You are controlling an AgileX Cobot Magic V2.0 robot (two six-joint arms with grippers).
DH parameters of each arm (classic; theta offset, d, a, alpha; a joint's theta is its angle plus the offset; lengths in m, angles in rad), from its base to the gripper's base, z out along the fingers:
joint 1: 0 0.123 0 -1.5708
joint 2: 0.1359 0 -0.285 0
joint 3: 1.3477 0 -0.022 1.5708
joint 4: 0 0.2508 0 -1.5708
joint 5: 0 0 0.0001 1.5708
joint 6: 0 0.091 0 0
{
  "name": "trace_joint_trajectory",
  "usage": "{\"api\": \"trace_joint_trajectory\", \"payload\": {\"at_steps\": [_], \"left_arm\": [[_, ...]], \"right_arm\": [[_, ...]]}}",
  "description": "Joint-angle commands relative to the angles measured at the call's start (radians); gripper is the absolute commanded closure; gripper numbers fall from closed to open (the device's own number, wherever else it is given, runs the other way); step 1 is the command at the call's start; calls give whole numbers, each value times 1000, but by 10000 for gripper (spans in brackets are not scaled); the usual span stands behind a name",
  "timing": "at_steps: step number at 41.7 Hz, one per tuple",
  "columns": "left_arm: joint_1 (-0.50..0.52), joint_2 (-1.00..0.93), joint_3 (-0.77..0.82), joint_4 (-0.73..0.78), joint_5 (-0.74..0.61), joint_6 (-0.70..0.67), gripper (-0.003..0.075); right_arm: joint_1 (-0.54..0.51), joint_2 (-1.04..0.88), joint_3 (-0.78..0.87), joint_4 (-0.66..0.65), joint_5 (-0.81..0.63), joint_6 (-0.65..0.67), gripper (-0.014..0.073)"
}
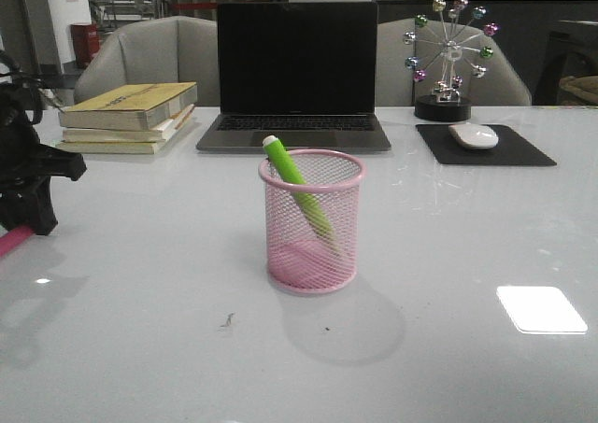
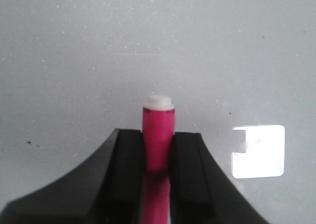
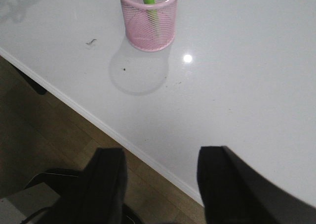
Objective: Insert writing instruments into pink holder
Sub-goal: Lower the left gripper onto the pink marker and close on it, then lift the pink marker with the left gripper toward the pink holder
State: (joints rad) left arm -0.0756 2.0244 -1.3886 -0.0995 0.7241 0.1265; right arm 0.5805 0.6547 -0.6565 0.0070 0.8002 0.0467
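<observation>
1. Pink holder (image 1: pixel 311 220): standing upright at mid-table (image 1: pixel 448 246), mouth open for loading.
2. Green marker (image 1: pixel 297 193): leaning inside the holder, white end resting above the rim; judged already inserted.
3. Magenta marker (image 2: pixel 158 135): sitting pinched in the left tool (image 2: pixel 158 150), white end projecting past the fingers, apparently gripped for carrying to the holder.
4. Left tool: hanging at the table's far left edge, well apart from the holder.
5. Right tool (image 3: pixel 160 184): fingers standing spread and carrying nothing, hovering over the near table edge, holder well ahead of it.
</observation>
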Motion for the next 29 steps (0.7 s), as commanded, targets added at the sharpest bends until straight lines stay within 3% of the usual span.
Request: {"api": "trace_joint_trajectory", "payload": {"at_steps": [1,12,19,29], "left_arm": [[-5,-133,-19,-19,-47,3,629],[-63,-411,64,-28,-255,12,629],[-165,-609,239,-73,-562,12,629],[-428,-721,480,-93,-1057,12,629]], "right_arm": [[-3,-3,-27,0,-52,-4,147],[-3,-3,-27,0,-52,-4,147],[-3,-3,-27,0,-52,-4,147],[-3,-3,-27,0,-52,-4,147]]}}
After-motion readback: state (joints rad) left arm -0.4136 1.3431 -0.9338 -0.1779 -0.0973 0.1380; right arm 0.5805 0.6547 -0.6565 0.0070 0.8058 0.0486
